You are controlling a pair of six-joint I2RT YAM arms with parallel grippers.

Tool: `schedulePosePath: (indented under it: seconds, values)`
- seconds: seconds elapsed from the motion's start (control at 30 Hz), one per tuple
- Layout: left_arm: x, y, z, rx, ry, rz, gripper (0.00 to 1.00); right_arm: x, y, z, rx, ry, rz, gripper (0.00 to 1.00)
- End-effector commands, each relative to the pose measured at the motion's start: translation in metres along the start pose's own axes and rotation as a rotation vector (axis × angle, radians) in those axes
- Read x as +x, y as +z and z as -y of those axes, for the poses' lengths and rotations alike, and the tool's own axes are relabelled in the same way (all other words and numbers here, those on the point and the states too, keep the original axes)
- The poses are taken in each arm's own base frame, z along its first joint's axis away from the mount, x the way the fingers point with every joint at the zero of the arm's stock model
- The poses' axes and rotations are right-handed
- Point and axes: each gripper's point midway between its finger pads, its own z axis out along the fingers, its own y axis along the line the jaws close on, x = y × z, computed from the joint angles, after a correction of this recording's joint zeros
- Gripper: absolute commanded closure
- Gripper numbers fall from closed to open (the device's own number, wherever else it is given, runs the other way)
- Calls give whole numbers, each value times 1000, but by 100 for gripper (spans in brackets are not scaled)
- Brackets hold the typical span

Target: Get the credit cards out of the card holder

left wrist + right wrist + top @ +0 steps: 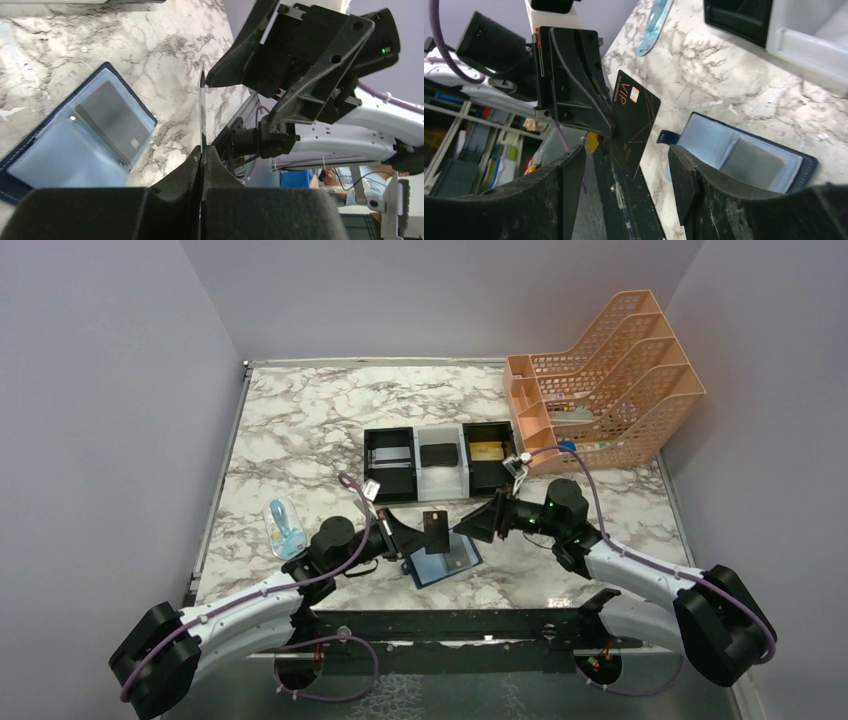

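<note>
- At the left edge of the marble table (300,420), a small blue-and-clear packet (283,528) lies well apart from everything else. There is open marble all around it.
- The left gripper (414,536) is clamped tight on a long edge of a black credit card (631,125). It holds the card upright above the table, and gold "VIP" lettering faces the other arm. From the left wrist the card is only a thin edge-on line.
- Just below the card, the card holder (75,140) lies open and flat near the table's front edge, with its tab (667,136) sticking out. A grey card (112,120) sits in one clear pocket. The near corner of the holder is cut off by the gripper in both wrist views.
- The right gripper (468,523) hangs with its jaws spread wide and holds nothing. Its tips are just beside the raised card, but I cannot tell if they touch it.
- Behind the grippers, three trays (442,480) sit side by side, each with a card in it.
- A peach rack (610,380) fills the far right corner, and its contents are too small to make out.
</note>
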Motion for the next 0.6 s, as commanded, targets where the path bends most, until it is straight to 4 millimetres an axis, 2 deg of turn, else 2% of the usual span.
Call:
schedulePosePath:
  seconds: [0.0,0.3,0.57]
  values:
    - [-6,-1,34,135,64,-7,100,-1,3,-32,-188,-28,-61,39]
    - [-11,-4,43,181,73,22,100,0,10,-36,-216,27,-119,51]
    - [-12,-5,51,214,76,23,100,6,15,-38,-267,112,-152,65]
